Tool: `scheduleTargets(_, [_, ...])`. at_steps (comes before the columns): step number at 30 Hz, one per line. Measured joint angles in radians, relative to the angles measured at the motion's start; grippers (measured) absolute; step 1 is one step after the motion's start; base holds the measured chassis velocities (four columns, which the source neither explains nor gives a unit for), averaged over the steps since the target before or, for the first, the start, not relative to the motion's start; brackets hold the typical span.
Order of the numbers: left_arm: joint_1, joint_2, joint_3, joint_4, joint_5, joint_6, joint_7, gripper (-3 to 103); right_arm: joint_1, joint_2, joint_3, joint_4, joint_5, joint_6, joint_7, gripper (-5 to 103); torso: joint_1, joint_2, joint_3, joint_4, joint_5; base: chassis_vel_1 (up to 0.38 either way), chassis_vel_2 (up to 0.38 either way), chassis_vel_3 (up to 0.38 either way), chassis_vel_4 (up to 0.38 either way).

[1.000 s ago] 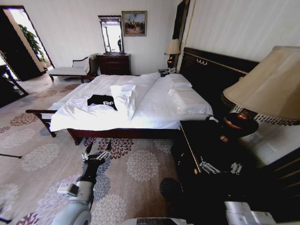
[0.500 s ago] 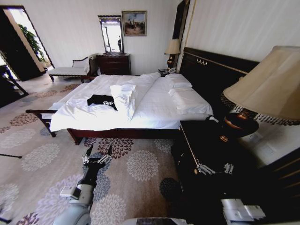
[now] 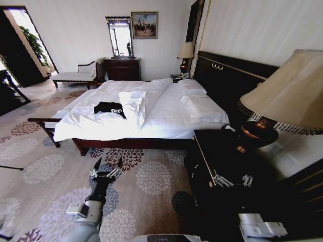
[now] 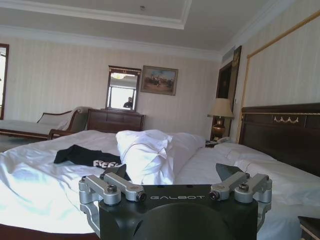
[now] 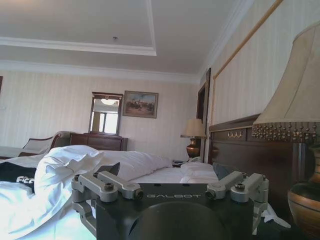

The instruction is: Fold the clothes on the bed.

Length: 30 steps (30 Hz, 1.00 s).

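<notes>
The clothes are one black T-shirt [image 3: 110, 107] with white lettering, lying flat near the foot end of the bed [image 3: 171, 116], beside a folded white duvet [image 3: 133, 105]. My left gripper [image 3: 107, 164] hangs open over the carpet, short of the bed's side rail and well away from the shirt. In the left wrist view, the left gripper [image 4: 172, 170] stands open with the T-shirt [image 4: 87, 156] beyond it. My right gripper [image 3: 232, 179] is open above the dark nightstand. The right wrist view has the right gripper [image 5: 166, 169] open and the shirt's edge [image 5: 15, 175] far off.
A dark nightstand [image 3: 217, 151] with a large lamp [image 3: 287, 96] stands close on my right. A bench [image 3: 43, 123] sits at the bed's foot. Farther back are a chaise [image 3: 75, 75] and a dresser [image 3: 122, 68]. Patterned carpet [image 3: 146, 176] lies between me and the bed.
My left arm has drawn back slightly toward me, and the right gripper has shifted a little to the left over the nightstand. The shirt and bedding are unchanged.
</notes>
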Motion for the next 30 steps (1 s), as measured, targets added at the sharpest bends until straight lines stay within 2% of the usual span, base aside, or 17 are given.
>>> scheduleTargets(10, [0.009,-0.004,0.012,0.000,0.025,-0.004,-0.006,100,0.015,0.018,-0.013,-0.011,-0.047,-0.005,-0.005,100,0.000,0.000,0.000,0.0001,0.0001,0.000,0.000,0.000,0.000])
scheduleTargets(30, [0.005,0.004,0.015,0.008,0.024,-0.023,-0.010,100,0.009,0.041,-0.016,-0.009,-0.070,-0.005,-0.013,100,0.000,0.000,0.000,0.0001,0.0000,-0.023,0.025,0.022,-0.022])
